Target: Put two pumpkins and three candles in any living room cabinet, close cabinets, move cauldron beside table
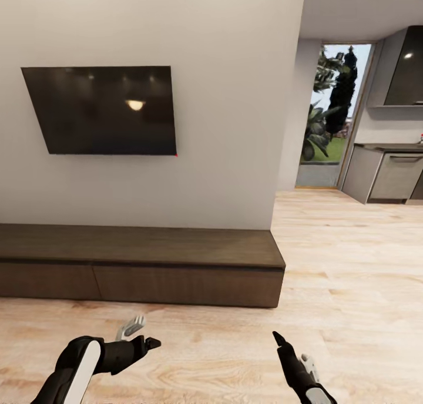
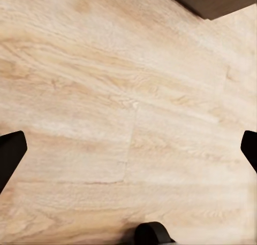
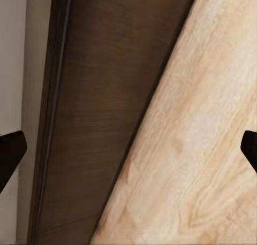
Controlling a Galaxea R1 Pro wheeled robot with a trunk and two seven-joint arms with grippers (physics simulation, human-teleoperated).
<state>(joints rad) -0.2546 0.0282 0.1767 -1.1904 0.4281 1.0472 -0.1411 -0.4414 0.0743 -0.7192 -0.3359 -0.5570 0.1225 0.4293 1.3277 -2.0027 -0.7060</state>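
The cabinet [image 1: 176, 285], a long low dark brown unit, stands against the white wall with its fronts flush and shut and its flat top bare. My left gripper [image 1: 141, 334] hovers open over the floor in front of it; in the left wrist view the left gripper [image 2: 128, 151] has its fingertips far apart above bare planks, and a corner of the cabinet [image 2: 214, 1] shows. My right gripper [image 1: 292, 350] is open too. In the right wrist view the right gripper [image 3: 128, 151] looks at the cabinet [image 3: 107, 95] front. The pumpkins, candles, cauldron and table are out of view.
A black television [image 1: 100, 110] hangs on the wall above the cabinet. Light wood floor [image 1: 352, 274] stretches right toward a kitchen with grey counters [image 1: 388, 174] and a glass door [image 1: 332, 110] onto greenery.
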